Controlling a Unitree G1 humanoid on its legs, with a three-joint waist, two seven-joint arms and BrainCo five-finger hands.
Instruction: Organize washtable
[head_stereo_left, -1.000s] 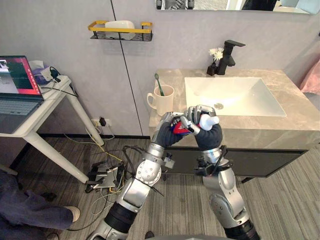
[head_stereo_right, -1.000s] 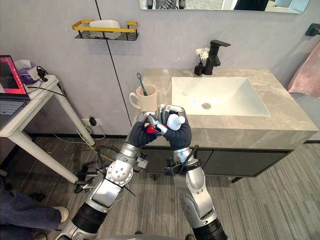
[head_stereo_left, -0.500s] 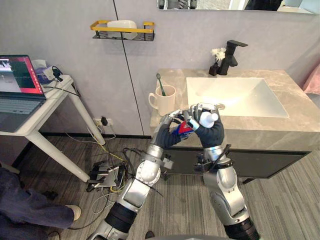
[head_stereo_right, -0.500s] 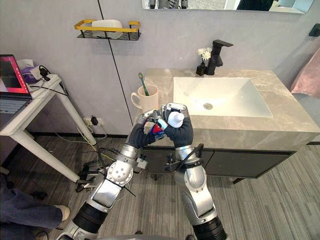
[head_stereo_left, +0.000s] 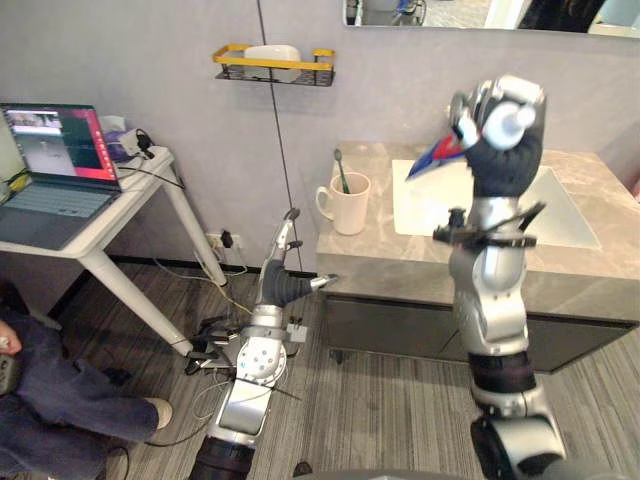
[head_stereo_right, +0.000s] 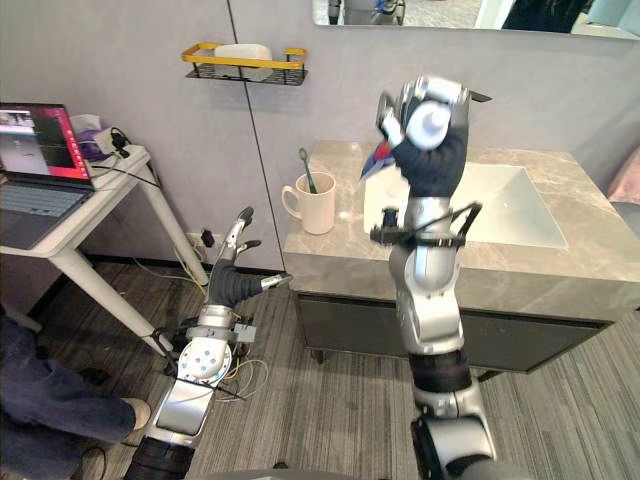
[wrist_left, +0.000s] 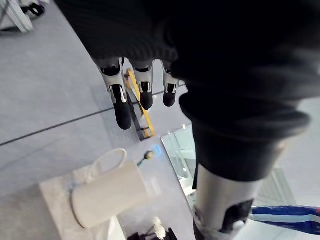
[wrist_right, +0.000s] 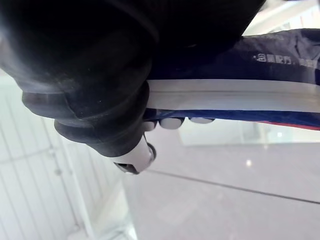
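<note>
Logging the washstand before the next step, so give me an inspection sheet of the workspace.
Surface: stone countertop with a sink basin.
Job's things: toothpaste tube up in the air; mug with toothbrush on the countertop's left end.
Clutter: nothing seen.
Robot hands: right robot hand shut on the tube, high over the basin; left robot hand open, low beside the cabinet.
Cables: cables tangled on the floor.
Surroundings: laptop on white table, wall shelf, person's leg.
</note>
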